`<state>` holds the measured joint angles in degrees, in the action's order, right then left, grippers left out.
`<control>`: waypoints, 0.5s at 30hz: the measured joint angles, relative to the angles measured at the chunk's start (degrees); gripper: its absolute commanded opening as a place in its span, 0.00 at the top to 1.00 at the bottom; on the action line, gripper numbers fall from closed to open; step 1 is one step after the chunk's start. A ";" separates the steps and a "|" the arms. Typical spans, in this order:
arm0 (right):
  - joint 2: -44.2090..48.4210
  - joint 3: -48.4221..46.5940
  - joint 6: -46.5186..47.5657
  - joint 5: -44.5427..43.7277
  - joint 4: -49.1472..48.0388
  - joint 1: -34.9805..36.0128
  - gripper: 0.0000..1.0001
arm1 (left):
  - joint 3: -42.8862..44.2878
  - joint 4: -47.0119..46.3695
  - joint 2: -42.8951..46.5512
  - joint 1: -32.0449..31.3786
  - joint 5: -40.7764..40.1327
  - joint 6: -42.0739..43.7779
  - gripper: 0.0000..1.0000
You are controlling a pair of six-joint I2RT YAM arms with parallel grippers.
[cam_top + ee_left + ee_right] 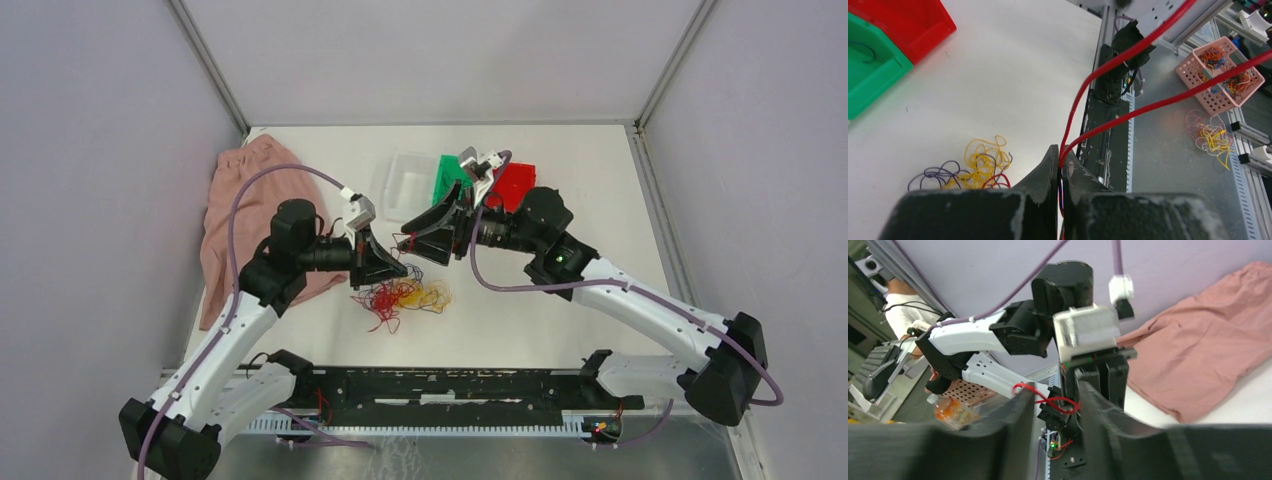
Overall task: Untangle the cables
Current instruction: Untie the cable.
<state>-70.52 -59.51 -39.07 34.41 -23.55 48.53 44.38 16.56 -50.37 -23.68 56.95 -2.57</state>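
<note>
My left pincer [1059, 156] is clamped on one red wire [1128, 56], lifted off the table [1013, 75]. My right pincer [1054, 390] stands open close by. The other cables [405, 297] lie knotted below, so I judge the job barely begun.

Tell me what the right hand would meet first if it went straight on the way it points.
Probably the red wire crossing just ahead of the right hand, then the left hand beyond, shut on that wire. Depth is unclear.
</note>
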 measured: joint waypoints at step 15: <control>7.43 12.37 18.14 -7.15 9.33 1.31 0.22 | 16.22 7.82 0.76 0.00 0.11 1.11 0.97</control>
<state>-63.09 -47.13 -20.93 27.27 -14.22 49.84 60.60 24.38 -49.60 -23.68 57.06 -1.45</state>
